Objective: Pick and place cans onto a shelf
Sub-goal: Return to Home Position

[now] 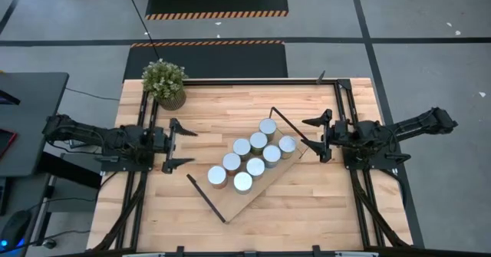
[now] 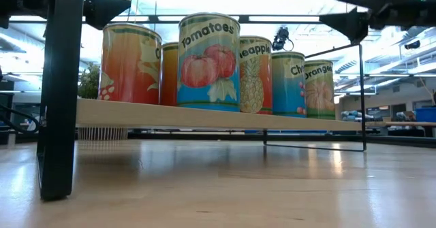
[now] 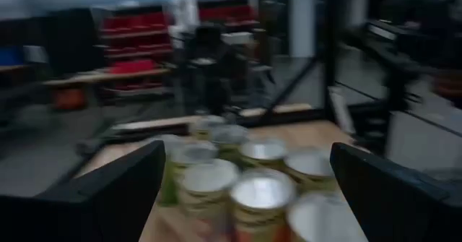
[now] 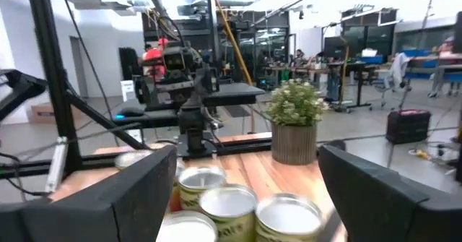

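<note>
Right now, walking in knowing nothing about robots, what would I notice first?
First, the cluster of cans packed together on the shelf, a slanted wooden board in the middle of the table. Then the two dark arms flanking it, left gripper and right gripper both open and empty. A potted plant sits at the far left corner.

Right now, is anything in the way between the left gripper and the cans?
No, nothing visible. The left gripper is open beside the shelf, with only bare table between it and the cans. All nine stand on the shelf. The right gripper waits opposite.
</note>
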Robot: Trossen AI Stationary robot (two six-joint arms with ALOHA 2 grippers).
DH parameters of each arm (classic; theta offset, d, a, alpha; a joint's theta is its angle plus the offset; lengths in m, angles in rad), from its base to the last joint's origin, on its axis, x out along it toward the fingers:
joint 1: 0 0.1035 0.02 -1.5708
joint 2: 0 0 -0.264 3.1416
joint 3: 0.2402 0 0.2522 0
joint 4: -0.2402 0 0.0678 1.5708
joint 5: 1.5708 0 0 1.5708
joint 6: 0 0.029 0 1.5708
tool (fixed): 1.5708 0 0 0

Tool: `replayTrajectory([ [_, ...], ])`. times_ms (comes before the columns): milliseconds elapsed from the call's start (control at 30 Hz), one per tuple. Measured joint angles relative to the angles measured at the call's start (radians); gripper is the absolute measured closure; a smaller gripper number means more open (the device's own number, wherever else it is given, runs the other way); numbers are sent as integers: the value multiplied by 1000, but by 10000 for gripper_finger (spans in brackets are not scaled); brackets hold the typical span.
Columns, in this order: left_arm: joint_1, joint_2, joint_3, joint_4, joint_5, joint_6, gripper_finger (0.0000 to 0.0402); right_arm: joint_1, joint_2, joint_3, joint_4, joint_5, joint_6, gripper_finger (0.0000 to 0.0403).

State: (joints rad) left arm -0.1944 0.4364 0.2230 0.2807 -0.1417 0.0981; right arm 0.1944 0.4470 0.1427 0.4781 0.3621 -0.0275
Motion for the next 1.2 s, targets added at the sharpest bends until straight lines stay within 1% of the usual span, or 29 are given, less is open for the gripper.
replayTrajectory([
  [67,8,-8,0,6,-62,4,2,-13,-42,-29,1,-13,-18,56],
  [133,14,-18,0,5,-115,9,2,-27,-82,-56,1,-53,-30,56],
  [267,25,-28,0,5,-158,27,2,-49,-152,-112,1,-118,-57,56],
  [333,35,-27,0,3,-179,27,2,-58,-182,-136,-4,-132,-75,56],
  [467,53,-25,0,-19,-223,19,2,-74,-212,-136,-47,-169,-88,56],
  [667,63,-26,0,-20,-232,19,2,-85,-216,-136,-75,-224,-71,56],
  [833,63,-26,-6,-26,-232,18,2,-85,-216,-136,-140,-230,-12,56],
  [900,63,-27,-37,-4,-232,18,2,-86,-217,-136,-141,-228,-14,56],
  [1033,63,-27,-120,95,-242,5,2,-90,-248,-136,-138,-220,-62,56],
  [1200,65,-56,-202,226,-343,-1,2,-108,-282,-136,-147,-210,-85,56],
])
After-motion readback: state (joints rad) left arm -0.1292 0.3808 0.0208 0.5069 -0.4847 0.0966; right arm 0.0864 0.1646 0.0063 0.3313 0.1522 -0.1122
